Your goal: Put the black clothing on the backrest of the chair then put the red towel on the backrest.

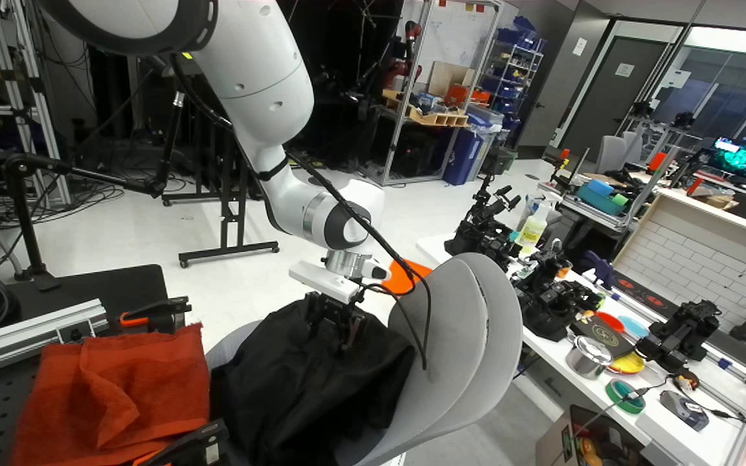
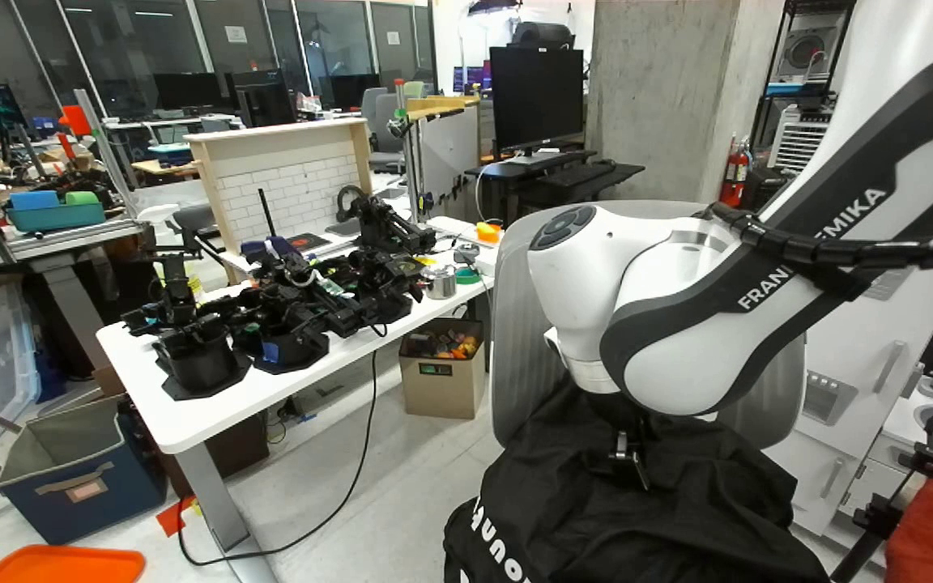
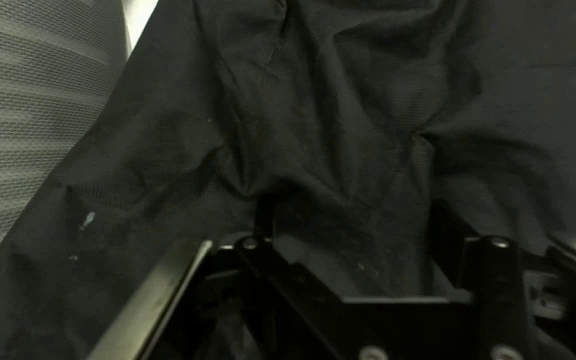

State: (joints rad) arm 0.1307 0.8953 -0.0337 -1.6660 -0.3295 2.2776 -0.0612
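Observation:
The black clothing (image 1: 269,388) lies bunched over the seat of the grey chair, with white lettering on it in an exterior view (image 2: 580,526). The chair's backrest (image 1: 444,317) stands bare behind it and also shows in an exterior view (image 2: 519,348). The red towel (image 1: 133,388) lies folded on the dark table beside the chair. My gripper (image 1: 332,333) points down at the clothing, in front of the backrest. In the wrist view its fingers (image 3: 350,225) are apart, with black cloth (image 3: 318,125) below and between them. The fingertips are dark and partly lost against the cloth.
Black clamps (image 1: 156,314) and a metal rail (image 1: 36,333) sit around the towel on the dark table. A white table (image 2: 191,421) with several black robot arms and kitchen items stands near the chair. A cable (image 1: 373,233) hangs from my arm past the backrest.

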